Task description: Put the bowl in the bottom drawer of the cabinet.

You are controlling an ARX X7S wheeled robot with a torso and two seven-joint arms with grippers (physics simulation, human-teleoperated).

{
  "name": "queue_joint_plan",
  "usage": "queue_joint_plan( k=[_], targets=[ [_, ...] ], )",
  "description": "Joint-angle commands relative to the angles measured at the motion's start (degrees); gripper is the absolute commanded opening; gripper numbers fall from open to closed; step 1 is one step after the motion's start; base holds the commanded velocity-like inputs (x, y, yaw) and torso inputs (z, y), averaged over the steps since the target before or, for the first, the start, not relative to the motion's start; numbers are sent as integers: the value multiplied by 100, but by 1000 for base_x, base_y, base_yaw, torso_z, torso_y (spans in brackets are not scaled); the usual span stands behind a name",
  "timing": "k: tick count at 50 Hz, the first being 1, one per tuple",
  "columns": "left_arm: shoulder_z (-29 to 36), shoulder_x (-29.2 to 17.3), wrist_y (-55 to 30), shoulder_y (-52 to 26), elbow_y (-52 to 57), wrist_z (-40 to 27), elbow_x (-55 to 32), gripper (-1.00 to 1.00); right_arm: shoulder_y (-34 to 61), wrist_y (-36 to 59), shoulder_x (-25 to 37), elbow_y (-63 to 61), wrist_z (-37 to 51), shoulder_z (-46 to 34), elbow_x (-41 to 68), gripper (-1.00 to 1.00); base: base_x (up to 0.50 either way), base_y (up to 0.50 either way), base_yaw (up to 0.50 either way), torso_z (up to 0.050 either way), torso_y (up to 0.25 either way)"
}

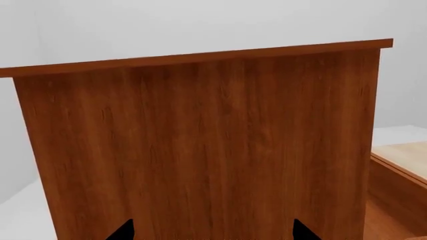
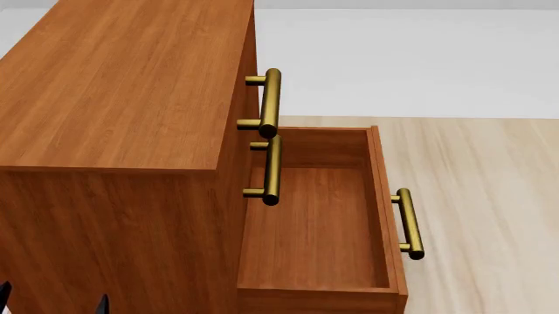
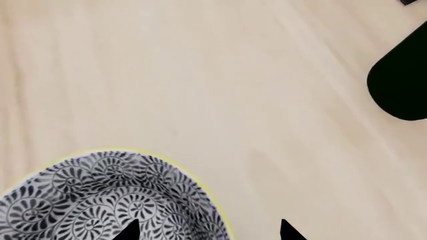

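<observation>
From the head view I note the tall reddish-brown wood-grain cabinet [image 2: 122, 85] with its two upper drawers closed, and below them the reddish-brown wooden bottom drawer [image 2: 310, 222], pulled out and holding nothing, its brass bar handle [image 2: 409, 224] facing the pale wood floor [image 2: 489, 196]. My left gripper [image 1: 213, 231] shows only two dark fingertips set apart, facing the cabinet's side panel with nothing between them. The small round bowl with the dense floral pattern and thin yellowish rim [image 3: 100, 195] appears only in the right wrist view, above that same pale floor. My right gripper [image 3: 208, 231] straddles its rim, one tip inside and one outside; I cannot tell whether it is clamped. I judge the drawer prepared and the bowl's transfer pending: the next move calls for a confirmed grip, then carriage over the open drawer.
</observation>
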Motion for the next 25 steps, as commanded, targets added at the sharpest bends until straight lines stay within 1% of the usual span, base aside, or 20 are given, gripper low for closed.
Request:
queue_joint_plan(
  k=[1,25],
  targets=[
    [33,-1,14,-11,-30,-19,4,100,149,-292,-25,473,-140,-288,-172,100,0,0,0,0,0],
    [83,-31,35,-23,-58,-63,-1,100,227,-676,-111,980,-334,-626,-364,100,0,0,0,0,0]
  ],
)
